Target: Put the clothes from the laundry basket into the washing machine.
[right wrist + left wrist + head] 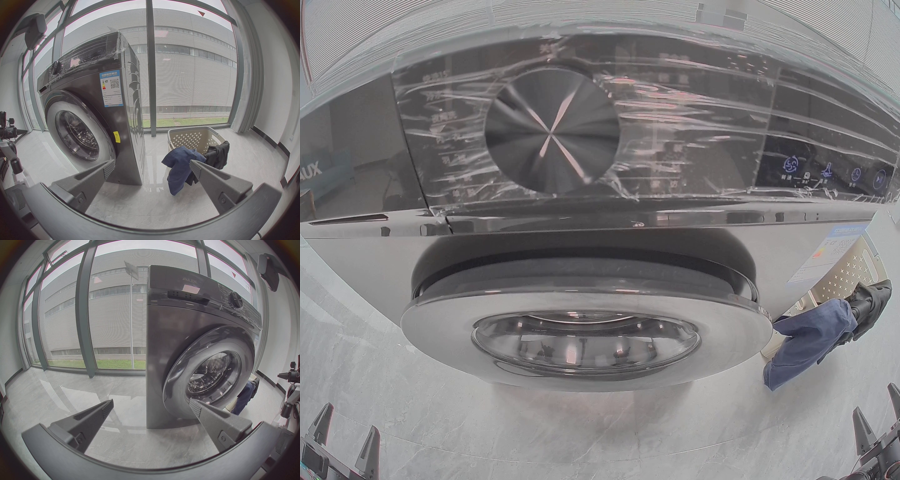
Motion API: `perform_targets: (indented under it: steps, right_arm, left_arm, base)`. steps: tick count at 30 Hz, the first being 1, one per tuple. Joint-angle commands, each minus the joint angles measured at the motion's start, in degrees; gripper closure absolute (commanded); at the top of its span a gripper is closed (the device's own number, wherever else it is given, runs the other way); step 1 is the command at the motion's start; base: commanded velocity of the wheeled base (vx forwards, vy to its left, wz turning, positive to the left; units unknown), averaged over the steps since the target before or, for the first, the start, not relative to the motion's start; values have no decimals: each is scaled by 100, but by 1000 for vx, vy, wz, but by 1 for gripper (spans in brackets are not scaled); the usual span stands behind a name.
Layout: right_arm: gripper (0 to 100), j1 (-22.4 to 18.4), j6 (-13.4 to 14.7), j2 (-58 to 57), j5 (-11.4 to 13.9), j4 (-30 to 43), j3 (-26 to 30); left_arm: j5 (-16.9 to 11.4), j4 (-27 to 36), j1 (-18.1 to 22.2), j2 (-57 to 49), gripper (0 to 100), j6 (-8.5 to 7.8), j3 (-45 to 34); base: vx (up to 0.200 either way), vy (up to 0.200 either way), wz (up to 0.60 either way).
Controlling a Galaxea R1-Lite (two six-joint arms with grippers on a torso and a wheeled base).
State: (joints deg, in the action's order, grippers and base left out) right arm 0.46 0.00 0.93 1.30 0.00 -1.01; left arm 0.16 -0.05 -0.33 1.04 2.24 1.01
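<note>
Left tool (150, 402) gapes before closed washing machine (175, 333); clothes (179, 168) overhang laundry basket (193, 137).

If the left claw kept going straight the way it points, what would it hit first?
Probably the washer's front, low down and just left of the door. Only bare floor lies between it and the left gripper. Depth is hard to judge.

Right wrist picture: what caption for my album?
Open right hand faces the shut washing machine; clothes hang over the laundry basket beside it.
</note>
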Motion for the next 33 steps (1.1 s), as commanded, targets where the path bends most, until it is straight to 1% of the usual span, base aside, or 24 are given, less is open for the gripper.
perform_targets:
  steps: [1,2,14,18,21,22,23,24,27,28,29,30,31,32,33]
  right_arm:
    - [0,-2,0,-93,1,0,101]
    - [0,-2,0,-93,1,0,101]
    - [0,-2,9,-93,1,0,101]
    - [0,15,35,-93,-34,0,101]
    - [0,-11,-9,-93,-25,0,101]
    - [0,-11,-62,-93,10,0,101]
    - [0,-11,-202,-93,19,0,101]
    - [0,-11,-255,-93,10,0,101]
    - [0,-2,-264,-93,45,-44,84]
    - [0,15,-246,-93,107,-123,-83]
    - [0,59,-105,74,195,-369,-663]
    - [0,68,-18,294,212,-439,-918]
    - [0,86,141,751,256,-545,-1305]
    - [0,94,264,1155,300,-554,-1569]
    - [0,94,308,1393,362,-527,-1683]
  left_arm:
    - [2,-4,-2,-104,0,-5,-101]
    - [2,-4,-2,-104,0,-5,-101]
    - [2,-4,-2,-104,0,-13,-101]
    - [2,-4,-2,-104,0,-13,-101]
    - [2,-4,-2,-104,0,-31,-101]
    - [2,-4,-2,-104,0,-31,-101]
    - [2,-4,-2,-104,0,-31,-101]
    - [2,-4,-2,-104,0,-31,-101]
    - [2,-13,-2,-104,0,-13,-101]
    - [2,-4,-2,-104,0,-22,-101]
    - [2,-4,-2,-104,0,-22,-101]
    - [2,-4,-2,-104,0,-22,-101]
    - [2,-4,-2,-104,0,-31,-101]
    - [2,-4,-2,-104,0,-40,-101]
    - [2,-4,-2,-104,0,-40,-101]
  base:
    - [200,0,0]
    - [200,0,0]
    - [0,0,0]
    - [0,0,0]
    - [0,0,0]
    - [0,0,0]
    - [0,0,0]
    - [0,0,0]
    - [0,0,0]
    - [0,0,0]
    - [0,0,0]
    - [0,0,0]
    - [0,0,0]
    - [0,0,0]
    - [0,0,0]
